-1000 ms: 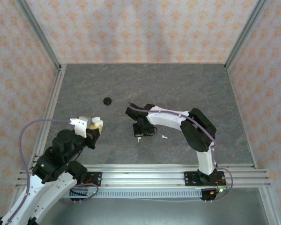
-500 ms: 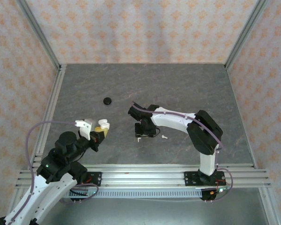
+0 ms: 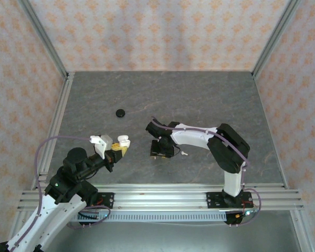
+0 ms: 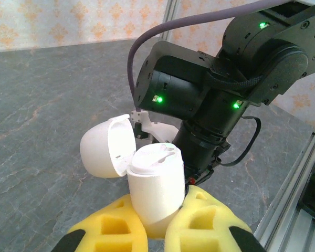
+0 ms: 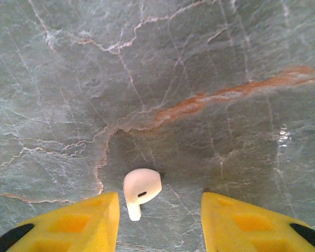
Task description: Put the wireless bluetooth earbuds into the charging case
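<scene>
Left arm [image 3: 68, 178]: reared up over the table's near-left corner; left gripper [image 4: 157, 223] is clamped on the charging case [image 4: 155, 184], held aloft.
Right arm [image 3: 199, 137]: elbow bent, forearm stretched leftward; right gripper [image 5: 160, 210] is pointed down at the table, yellow fingers [image 5: 89, 223] parted.

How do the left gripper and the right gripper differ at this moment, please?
The left gripper is shut on the charging case, whose lid stands open; the right gripper is open and holds nothing. The left gripper carries its load above the table; the right gripper sits low over it, an earbud lying loose between its pads. Both have yellow foam pads.
</scene>
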Robot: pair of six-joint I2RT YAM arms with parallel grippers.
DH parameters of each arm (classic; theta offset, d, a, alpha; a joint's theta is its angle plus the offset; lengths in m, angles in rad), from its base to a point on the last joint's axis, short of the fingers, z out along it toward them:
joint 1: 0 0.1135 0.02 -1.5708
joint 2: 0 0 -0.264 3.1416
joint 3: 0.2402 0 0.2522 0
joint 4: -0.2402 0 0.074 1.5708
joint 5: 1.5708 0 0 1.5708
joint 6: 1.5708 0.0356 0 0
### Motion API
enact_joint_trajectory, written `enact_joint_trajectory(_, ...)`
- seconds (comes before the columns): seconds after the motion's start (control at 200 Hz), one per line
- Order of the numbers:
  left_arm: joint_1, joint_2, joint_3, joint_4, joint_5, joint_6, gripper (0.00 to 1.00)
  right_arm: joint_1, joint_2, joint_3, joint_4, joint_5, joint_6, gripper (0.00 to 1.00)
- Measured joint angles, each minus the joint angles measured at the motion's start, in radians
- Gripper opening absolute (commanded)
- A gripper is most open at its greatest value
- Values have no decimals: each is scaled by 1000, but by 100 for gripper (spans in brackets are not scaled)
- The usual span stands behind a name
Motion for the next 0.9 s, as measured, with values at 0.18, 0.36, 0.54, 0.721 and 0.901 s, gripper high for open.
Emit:
enact_joint_trajectory(0.18, 0, 0, 0, 0, 4, 1, 0, -4, 0, 0, 16, -1, 0, 40)
enact_joint_trajectory(0.36, 0, 0, 0, 0, 4, 5, 0, -4, 8, 18, 9, 0, -8, 36)
enact_joint_trajectory(0.54, 0, 8, 0, -2, 4, 16, 0, -4, 44, 61, -3, 0, -30, 33)
enact_joint_trajectory(0.721, 0, 12, 0, -2, 4, 27, 0, -5, 68, 90, -37, -4, -48, 29)
enact_joint_trajectory(0.901, 0, 14, 0, -5, 4, 27, 0, -6, 70, 91, -47, -3, -61, 23)
